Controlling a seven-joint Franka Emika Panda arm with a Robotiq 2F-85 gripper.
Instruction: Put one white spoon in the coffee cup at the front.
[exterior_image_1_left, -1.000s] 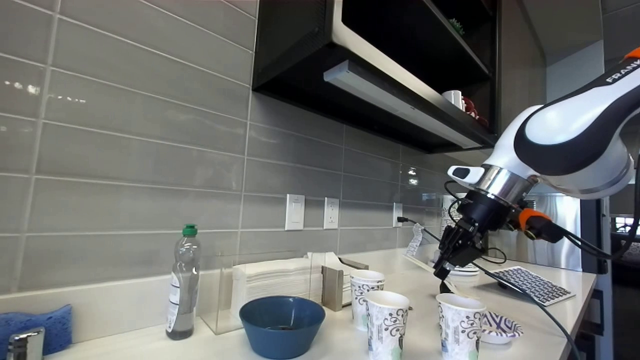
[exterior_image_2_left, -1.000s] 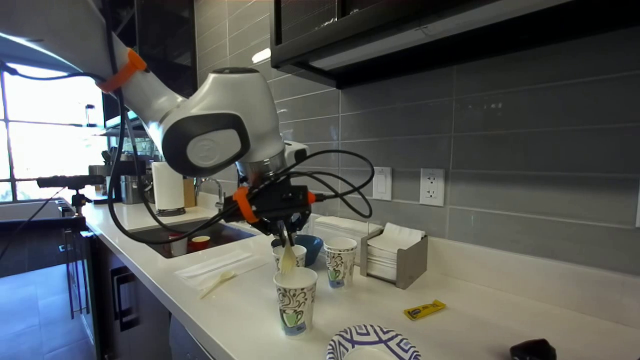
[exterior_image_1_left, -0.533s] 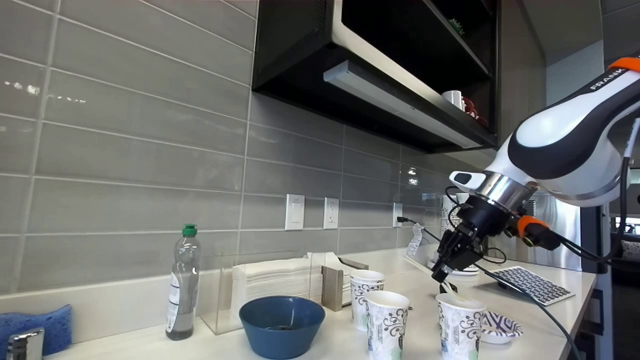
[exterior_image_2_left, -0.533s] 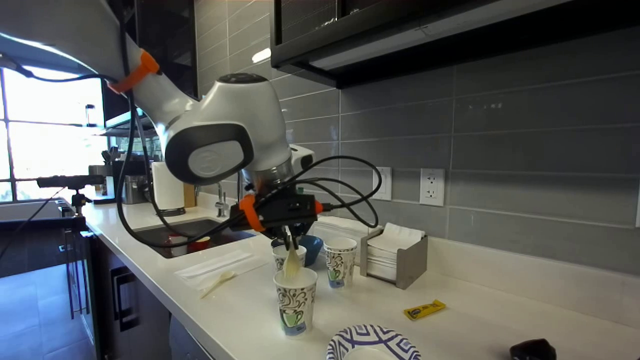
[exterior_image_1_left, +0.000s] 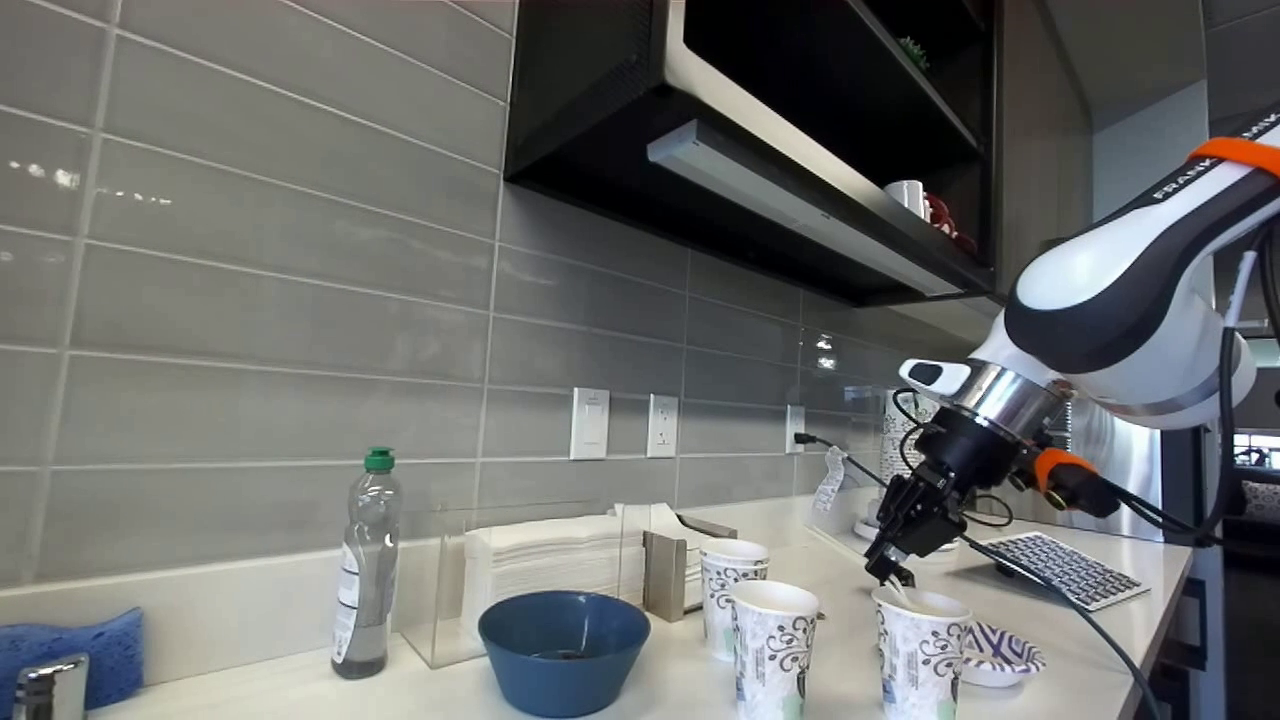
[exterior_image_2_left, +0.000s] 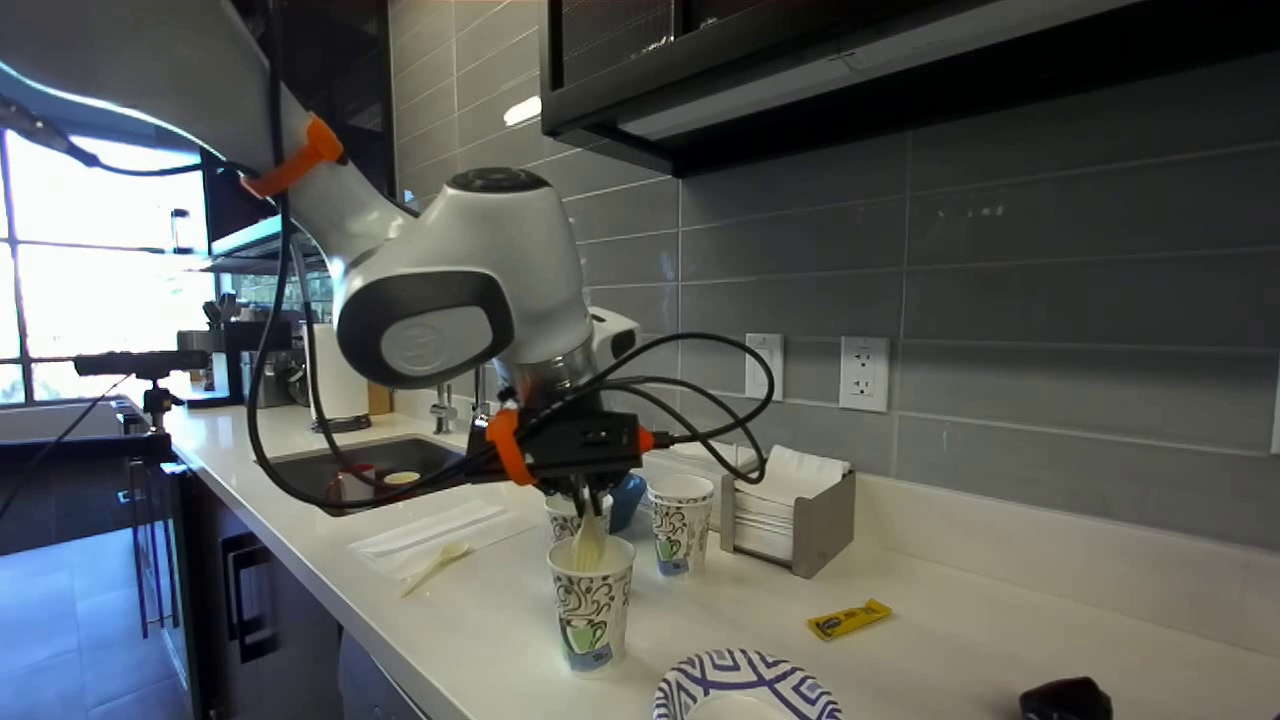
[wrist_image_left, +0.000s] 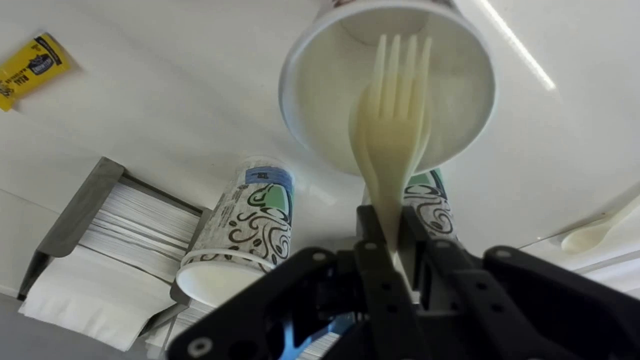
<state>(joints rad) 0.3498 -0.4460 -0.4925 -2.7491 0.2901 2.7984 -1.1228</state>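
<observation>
Your hand (wrist_image_left: 391, 220) pinching a pale fork (wrist_image_left: 392, 137), spoon-like piece (wrist_image_left: 355, 127) nested behind, tines inside the mouth of the front coffee cup (wrist_image_left: 320, 97), loose spoon (wrist_image_left: 590, 237) at four o'clock from it, wrist view

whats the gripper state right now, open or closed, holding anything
Gripper: closed, holding a cream-colored fork, with what looks like another utensil nested behind it.

An off-white fork (wrist_image_left: 392, 137), layered over a spoon-like utensil (wrist_image_left: 355, 125) of matching color, slants tines-down into the mouth of the front coffee cup (exterior_image_2_left: 590, 615). The scroll-patterned paper cup stands upright on the tabletop (exterior_image_2_left: 735, 595).
</observation>
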